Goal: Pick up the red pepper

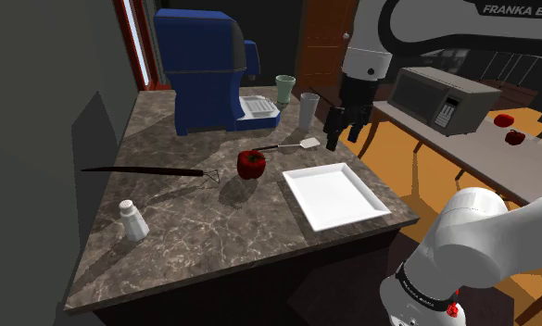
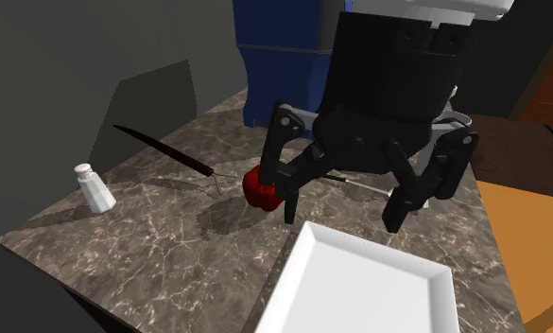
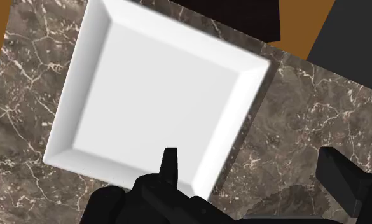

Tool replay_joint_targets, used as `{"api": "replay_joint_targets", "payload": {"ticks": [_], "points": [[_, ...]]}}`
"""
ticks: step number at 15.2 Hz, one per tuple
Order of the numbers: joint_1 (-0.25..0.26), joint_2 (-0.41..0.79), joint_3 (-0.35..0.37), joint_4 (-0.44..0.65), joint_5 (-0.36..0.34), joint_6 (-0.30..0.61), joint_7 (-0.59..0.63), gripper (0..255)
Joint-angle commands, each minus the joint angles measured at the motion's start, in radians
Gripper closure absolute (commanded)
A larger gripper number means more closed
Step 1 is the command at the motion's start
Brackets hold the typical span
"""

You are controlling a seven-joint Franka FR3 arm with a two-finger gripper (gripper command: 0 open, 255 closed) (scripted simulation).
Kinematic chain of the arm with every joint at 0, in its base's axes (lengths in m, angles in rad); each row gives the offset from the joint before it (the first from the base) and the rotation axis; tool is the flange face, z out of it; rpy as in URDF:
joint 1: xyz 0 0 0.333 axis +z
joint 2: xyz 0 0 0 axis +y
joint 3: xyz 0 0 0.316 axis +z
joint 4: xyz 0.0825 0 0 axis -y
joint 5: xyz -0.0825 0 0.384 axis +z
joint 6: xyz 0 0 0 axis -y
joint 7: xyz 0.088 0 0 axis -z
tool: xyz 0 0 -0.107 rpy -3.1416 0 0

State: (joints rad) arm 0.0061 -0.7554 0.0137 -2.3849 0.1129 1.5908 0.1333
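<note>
Red pepper [image 1: 251,164]: sits upright on the dark marble counter [image 1: 195,236], free of the claw. In the second exterior view it [image 2: 261,189] shows partly behind one black finger.
Pepper's neighbours: the wire head of a dark-handled whisk [image 1: 148,170] lies just beside it on the shoulder view's left; a white spatula [image 1: 296,144] lies near it on the right; the white square plate [image 1: 334,194] lies near it, toward the camera.
Gripper [image 1: 343,137]: hangs above the counter, near the pepper, toward the shoulder view's right. Its fingers are spread wide with nothing between them [image 2: 342,216].
Wrist view: the spread fingers [image 3: 248,156] look down on the plate and bare marble beside it.
Plate: empty, flat on the counter near its front edge [image 2: 359,284].
Salt shaker [image 1: 132,219]: white, upright, near the counter's corner at the shoulder view's left [image 2: 95,187].
Back of counter: a blue coffee machine [image 1: 204,69], a pale green cup [image 1: 285,89] and a clear glass [image 1: 308,109].
Beyond the counter: a grey microwave [image 1: 443,99] on a separate table.
</note>
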Motion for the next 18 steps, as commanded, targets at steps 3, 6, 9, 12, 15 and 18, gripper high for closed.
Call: {"api": "replay_joint_targets", "payload": {"ticks": [3,6,9,12,15,18], "points": [[0.01,0.079,0.001,0.024,-0.006,0.049,-0.03,0],[0.024,0.2,0.003,0.071,-0.014,0.116,-0.072,0],[0.037,0.321,0.008,0.129,-0.022,0.171,-0.111,0],[0.049,0.442,0.014,0.199,-0.031,0.216,-0.147,0],[0.06,0.563,0.023,0.279,-0.042,0.25,-0.18,0],[0.071,0.683,0.034,0.37,-0.054,0.273,-0.209,0]]}}
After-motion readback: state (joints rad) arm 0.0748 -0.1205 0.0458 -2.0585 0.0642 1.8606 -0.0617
